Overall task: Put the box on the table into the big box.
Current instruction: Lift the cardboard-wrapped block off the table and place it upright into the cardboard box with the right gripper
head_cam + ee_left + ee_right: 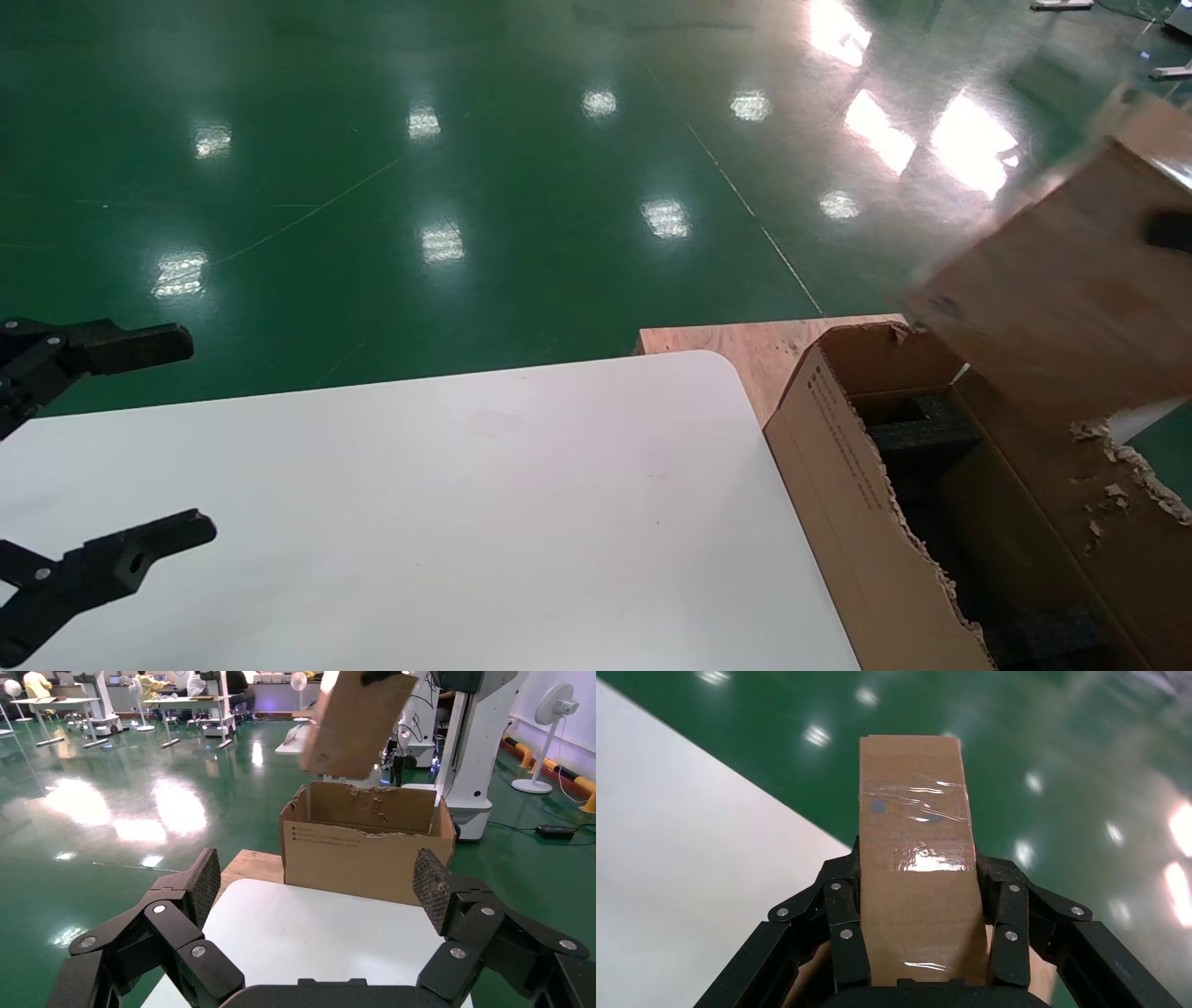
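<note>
Gripping the box (916,860), right claw (916,917) has its fingers (842,931) pressed against both long sides; taped face points toward the wrist camera. Box is airborne and tilted, above the big box (857,494) at its far end, clear of the rim. One black finger shows on the box face in the head view, upper right.

Progress, my read: pick and carry done. Box is off the worktop (447,503) and over the opening. Left: bring it down into the cavity and let go. Black foam (927,424) already takes up part of the inside, so it may not seat flat.

Big box stands just beside the worktop's right edge, top edges torn ragged, small print on the side facing the worktop. Plywood board (736,349) lies under and behind it.

Left claw (140,443) is idle, spread wide and holding nothing, hovering over the worktop's left edge, well apart from the big box.

Worktop is white and smooth, rounded corner nearest the big box. Floor (466,168) is glossy green with lamp glare. Left wrist view shows a workshop beyond the big box: other tables, a standing fan (552,713), people at the back.
</note>
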{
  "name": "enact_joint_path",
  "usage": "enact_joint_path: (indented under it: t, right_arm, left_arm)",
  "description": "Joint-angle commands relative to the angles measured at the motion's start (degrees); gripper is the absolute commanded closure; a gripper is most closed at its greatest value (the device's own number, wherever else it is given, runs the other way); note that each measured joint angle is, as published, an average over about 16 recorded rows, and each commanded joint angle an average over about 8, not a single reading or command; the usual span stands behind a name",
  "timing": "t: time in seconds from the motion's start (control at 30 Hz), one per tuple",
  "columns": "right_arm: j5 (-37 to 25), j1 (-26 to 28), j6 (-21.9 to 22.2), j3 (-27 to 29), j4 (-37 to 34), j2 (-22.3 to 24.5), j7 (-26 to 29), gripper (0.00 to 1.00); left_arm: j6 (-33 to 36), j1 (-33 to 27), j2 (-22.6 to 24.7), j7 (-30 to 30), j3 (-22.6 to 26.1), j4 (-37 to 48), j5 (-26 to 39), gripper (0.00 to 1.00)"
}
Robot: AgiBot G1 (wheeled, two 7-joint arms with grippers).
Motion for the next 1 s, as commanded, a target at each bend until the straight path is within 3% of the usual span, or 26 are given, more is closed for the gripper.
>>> enact_joint_path:
  t: [0.03,0.43,0.73,1.0]
  right_arm:
    - [-1.12,0.02,0.9,-0.1,0.81,3.04,1.8,1.0]
    - [7.67,5.45,15.61,-23.89,-1.9,9.19,-4.45,1.0]
    - [13.43,10.73,25.65,-39.17,-6.25,8.85,-9.51,1.0]
    - [17.88,14.67,29.65,-48.23,-10.97,7.06,-13.02,1.0]
  left_arm:
    - [0.0,0.0,0.0,0.0,0.0,0.0,0.0,0.0]
    - [0.0,0.0,0.0,0.0,0.0,0.0,0.0,0.0]
    - [0.0,0.0,0.0,0.0,0.0,0.0,0.0,0.0]
    - [0.0,0.0,0.0,0.0,0.0,0.0,0.0,0.0]
